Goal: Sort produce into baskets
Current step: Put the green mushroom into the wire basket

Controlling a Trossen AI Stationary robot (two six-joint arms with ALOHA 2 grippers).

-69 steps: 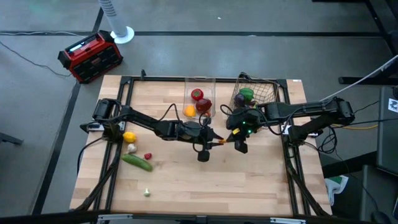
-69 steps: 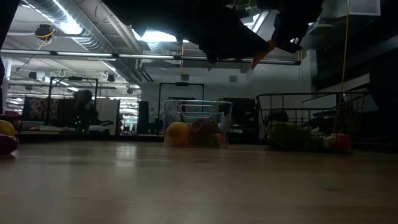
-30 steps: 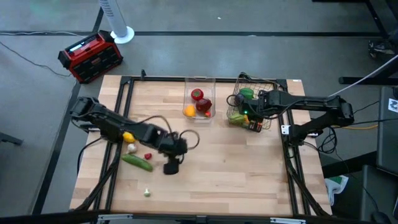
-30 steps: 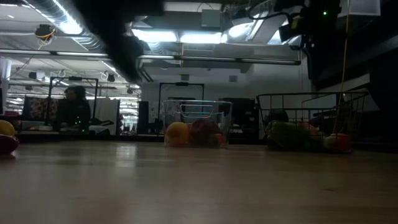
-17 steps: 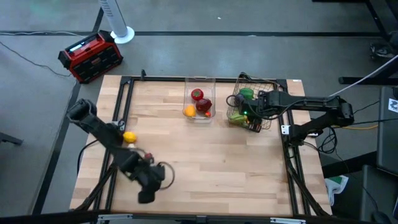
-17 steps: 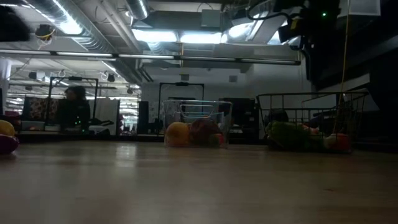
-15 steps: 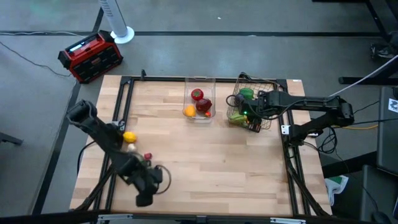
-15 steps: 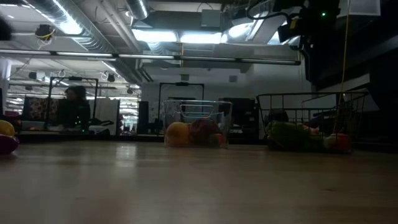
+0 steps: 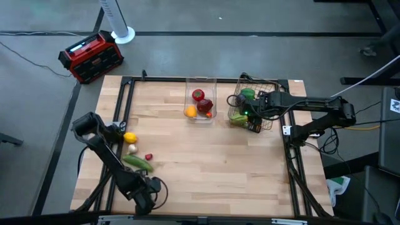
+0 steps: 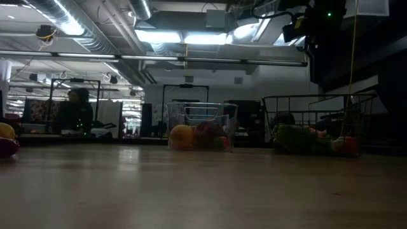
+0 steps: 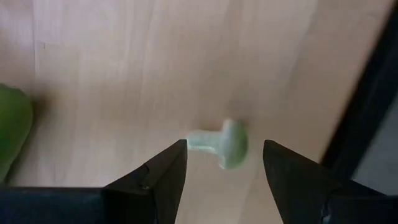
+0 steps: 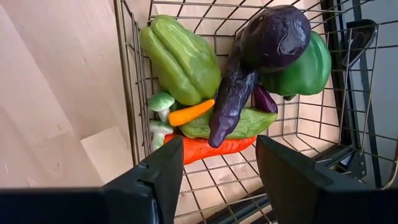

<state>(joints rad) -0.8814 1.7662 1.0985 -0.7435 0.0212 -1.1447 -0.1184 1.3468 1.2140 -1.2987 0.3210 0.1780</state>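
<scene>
My left gripper [image 9: 147,199] is open near the table's near-left corner, above a small pale green mushroom-shaped piece [image 11: 222,144] that lies on the wood between its fingers, untouched. My right gripper [image 9: 250,116] is open and empty over the copper wire basket [image 9: 267,90], which holds green peppers [image 12: 181,57], eggplants [image 12: 258,53] and a carrot [image 12: 211,148]. The clear bin [image 9: 201,80] holds red apples [image 9: 200,100] and an orange [image 9: 190,112]. A lemon [image 9: 130,137], a garlic [image 9: 132,149], a small red piece [image 9: 149,157] and a cucumber [image 9: 139,163] lie at the table's left.
A black frame rail [image 9: 122,94] runs round the table's edge; it shows close beside the left gripper in its wrist view [image 11: 360,106]. A red-black box [image 9: 89,56] stands on the floor beyond the far-left corner. The wood is bare in the middle and right [image 9: 225,169].
My left gripper has swung from the middle of the table toward the near edge and well to the left, past the cucumber, and now stands over the small pale piece. The produce on the table has stayed where it was.
</scene>
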